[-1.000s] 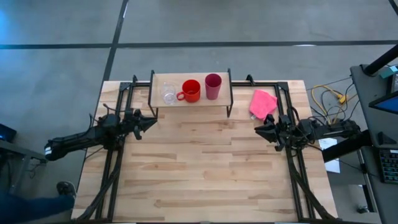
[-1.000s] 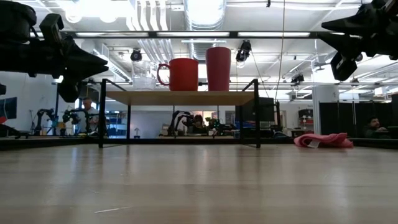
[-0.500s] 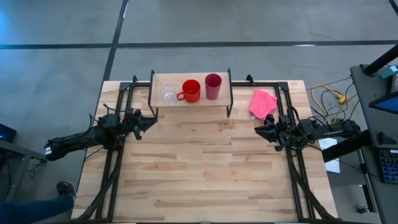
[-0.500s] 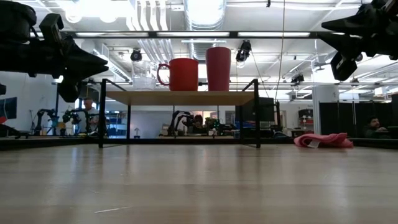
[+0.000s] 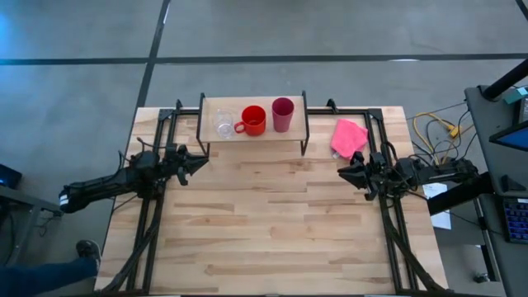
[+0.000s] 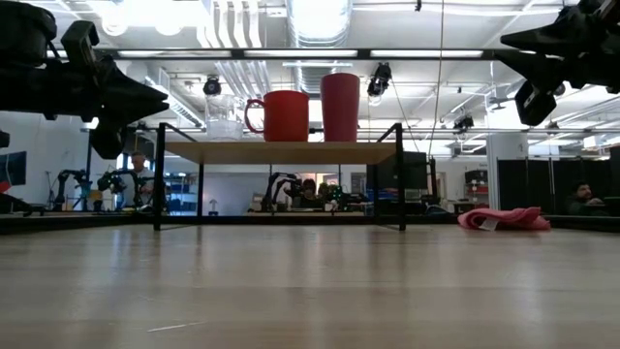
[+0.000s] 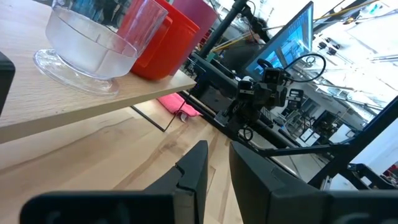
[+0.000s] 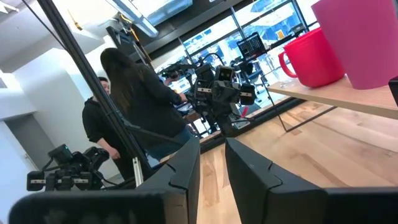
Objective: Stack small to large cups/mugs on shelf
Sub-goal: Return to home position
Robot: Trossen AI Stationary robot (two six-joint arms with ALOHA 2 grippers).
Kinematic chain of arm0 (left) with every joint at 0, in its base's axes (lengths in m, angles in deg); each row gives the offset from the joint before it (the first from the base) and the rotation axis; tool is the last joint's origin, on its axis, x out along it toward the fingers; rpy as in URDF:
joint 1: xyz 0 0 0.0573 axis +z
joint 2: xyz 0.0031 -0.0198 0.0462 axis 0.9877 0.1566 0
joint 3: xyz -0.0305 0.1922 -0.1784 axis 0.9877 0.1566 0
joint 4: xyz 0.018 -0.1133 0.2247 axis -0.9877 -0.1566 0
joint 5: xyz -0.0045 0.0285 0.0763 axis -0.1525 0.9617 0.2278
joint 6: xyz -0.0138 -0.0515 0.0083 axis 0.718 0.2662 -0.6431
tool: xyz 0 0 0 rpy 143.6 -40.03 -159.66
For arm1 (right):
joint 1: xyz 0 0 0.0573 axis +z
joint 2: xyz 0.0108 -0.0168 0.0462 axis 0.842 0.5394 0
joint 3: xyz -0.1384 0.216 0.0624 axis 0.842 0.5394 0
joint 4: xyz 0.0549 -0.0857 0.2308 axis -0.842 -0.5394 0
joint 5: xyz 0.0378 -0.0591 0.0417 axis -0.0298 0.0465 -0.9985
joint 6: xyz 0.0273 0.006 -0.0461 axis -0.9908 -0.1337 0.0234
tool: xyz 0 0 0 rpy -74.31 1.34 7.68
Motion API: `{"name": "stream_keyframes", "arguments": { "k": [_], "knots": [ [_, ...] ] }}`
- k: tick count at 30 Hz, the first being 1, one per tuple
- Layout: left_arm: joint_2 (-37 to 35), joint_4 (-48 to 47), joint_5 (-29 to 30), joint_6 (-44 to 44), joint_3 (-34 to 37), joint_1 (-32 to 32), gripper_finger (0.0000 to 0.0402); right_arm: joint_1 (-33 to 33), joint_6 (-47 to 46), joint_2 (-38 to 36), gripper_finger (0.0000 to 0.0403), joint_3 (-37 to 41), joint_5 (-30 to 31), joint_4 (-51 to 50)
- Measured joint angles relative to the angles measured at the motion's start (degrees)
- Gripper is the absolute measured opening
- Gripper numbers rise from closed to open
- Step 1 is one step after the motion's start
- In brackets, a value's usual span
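Note:
The shelf (image 5: 294, 124) stands at the table's far edge on thin black legs. On its wooden top, from left to right, stand the clear glass cup (image 5: 223, 124), the red-orange mug (image 5: 254, 120) with its handle turned toward the glass, and the magenta tumbler (image 5: 282, 114). Each rests upright on its base; the low view shows them in a row on the shelf (image 6: 281, 152). My left gripper (image 5: 201, 162) hovers slightly open, off the shelf's left near corner. My right gripper (image 5: 341, 172) hovers slightly open, right of the shelf, above the table.
A pink cloth (image 5: 348, 136) lies on the table right of the shelf, just beyond my right gripper. Black frame rails (image 5: 153, 206) run along both table sides. Bare wooden tabletop (image 5: 272, 223) spreads between the arms and toward the near edge. A person (image 8: 134, 118) stands beyond the table.

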Motion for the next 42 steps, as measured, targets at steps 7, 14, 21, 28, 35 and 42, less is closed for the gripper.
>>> {"name": "stream_keyframes", "arguments": {
  "k": [7,14,21,28,35,42],
  "knots": [
    [0.0,0.15,0.0,0.0,0.0,0.0,0.0052,0.0,0.0,0.0,0.008,-0.01,0.0,0.0],
    [0.0,0.13,0.0,0.0,0.0,0.0,0.0052,0.0,0.0,0.0,0.0072,-0.01,0.0,0.0],
    [0.0,0.13,0.01,0.0,0.0,0.0,0.0052,0.01,0.0,0.0,0.0074,-0.02,0.0,0.0],
    [0.0,0.11,0.02,0.0,0.0,0.0,0.0052,0.0,0.0,0.0,0.0079,-0.03,0.0,0.0],
    [0.02,0.09,0.02,0.0,0.0,0.0,0.0052,0.01,0.0,0.0,0.0071,-0.03,0.0,0.0],
    [0.02,0.09,0.02,0.0,0.0,0.0,0.0052,0.01,0.0,0.0,0.0075,-0.03,0.0,0.0]
  ]
}}
